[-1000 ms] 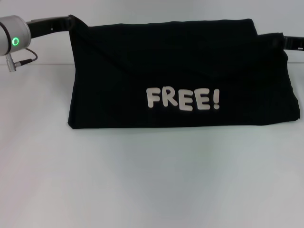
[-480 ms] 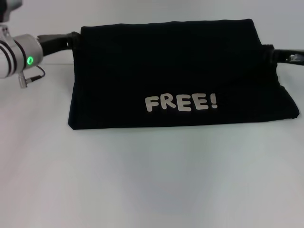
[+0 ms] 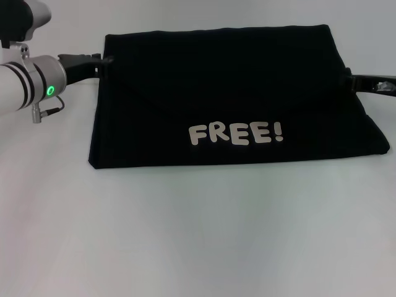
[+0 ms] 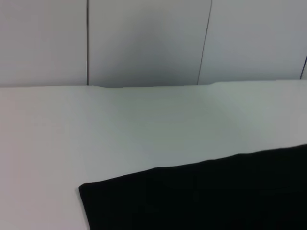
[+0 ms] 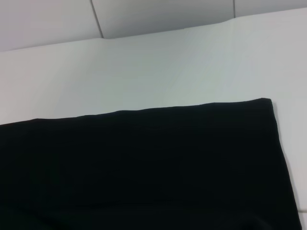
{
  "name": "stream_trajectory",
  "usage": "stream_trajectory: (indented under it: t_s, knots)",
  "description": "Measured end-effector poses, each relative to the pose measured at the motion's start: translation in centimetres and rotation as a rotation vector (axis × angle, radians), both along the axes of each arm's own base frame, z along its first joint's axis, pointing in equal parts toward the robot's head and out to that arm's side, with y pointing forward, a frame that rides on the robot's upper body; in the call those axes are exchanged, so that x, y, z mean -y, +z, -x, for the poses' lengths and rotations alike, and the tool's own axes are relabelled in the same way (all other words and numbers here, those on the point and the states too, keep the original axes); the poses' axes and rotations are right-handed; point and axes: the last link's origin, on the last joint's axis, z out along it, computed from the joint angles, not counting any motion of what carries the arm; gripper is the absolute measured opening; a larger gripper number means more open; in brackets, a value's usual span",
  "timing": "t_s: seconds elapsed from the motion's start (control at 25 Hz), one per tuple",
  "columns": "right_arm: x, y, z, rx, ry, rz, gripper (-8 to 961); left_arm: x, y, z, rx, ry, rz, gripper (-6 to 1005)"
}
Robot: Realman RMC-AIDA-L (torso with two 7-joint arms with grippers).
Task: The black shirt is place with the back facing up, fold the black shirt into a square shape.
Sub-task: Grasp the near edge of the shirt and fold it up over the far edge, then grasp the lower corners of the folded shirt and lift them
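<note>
The black shirt point(image 3: 235, 93) lies folded into a wide band on the white table point(image 3: 198, 235), with cream "FREE!" lettering point(image 3: 236, 133) facing up near its front edge. My left gripper point(image 3: 98, 60) is at the shirt's far left edge, level with the top fold. My right gripper point(image 3: 356, 81) is at the shirt's right edge, just outside the cloth. A corner of the shirt shows in the left wrist view point(image 4: 216, 201). A corner and a flat stretch of it show in the right wrist view point(image 5: 144, 163).
The left arm's silver wrist with a green light point(image 3: 37, 90) hangs over the table at the left. White table surface spreads in front of the shirt. A panelled wall point(image 4: 144, 38) stands behind the table's far edge.
The lifted upper layer of the shirt has come down flat. Both grippers have come lower, at the shirt's side edges. The left wrist has dropped toward the table.
</note>
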Motion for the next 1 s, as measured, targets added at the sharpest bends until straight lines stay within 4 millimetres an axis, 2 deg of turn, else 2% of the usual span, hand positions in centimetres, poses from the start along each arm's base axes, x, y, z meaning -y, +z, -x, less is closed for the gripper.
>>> stream_trajectory:
  t_s: [0.08, 0.4, 0.52, 0.64, 0.76, 0.88, 1.0]
  knots:
    - [0.1, 0.1, -0.1, 0.001, -0.001, -0.005, 153, 0.0, 0.0, 0.2, -0.01, 0.003, 0.0, 235]
    - [-0.3, 1.6, 0.5, 0.014, 0.027, -0.066, 532, -0.4, 1.4, 0.6, -0.028, 0.025, -0.051, 553]
    - [0.1, 2.2, 1.0, -0.063, 0.062, -0.06, 604, -0.1, 2.4, 0.7, 0.029, 0.025, -0.051, 671]
    - [1.4, 2.9, 1.2, -0.187, 0.118, -0.03, 675, 1.6, 3.4, 0.6, 0.124, -0.022, 0.025, 730]
    - [3.1, 3.1, 1.3, -0.269, 0.179, 0.045, 747, 4.3, 3.7, 0.5, 0.194, -0.1, 0.156, 789]
    - [4.7, 2.8, 1.5, -0.305, 0.228, 0.137, 740, 6.6, 3.5, 1.0, 0.239, -0.12, 0.245, 849]
    - [5.8, 2.4, 1.4, -0.32, 0.248, 0.196, 736, 8.3, 2.9, 2.3, 0.256, -0.082, 0.286, 895]
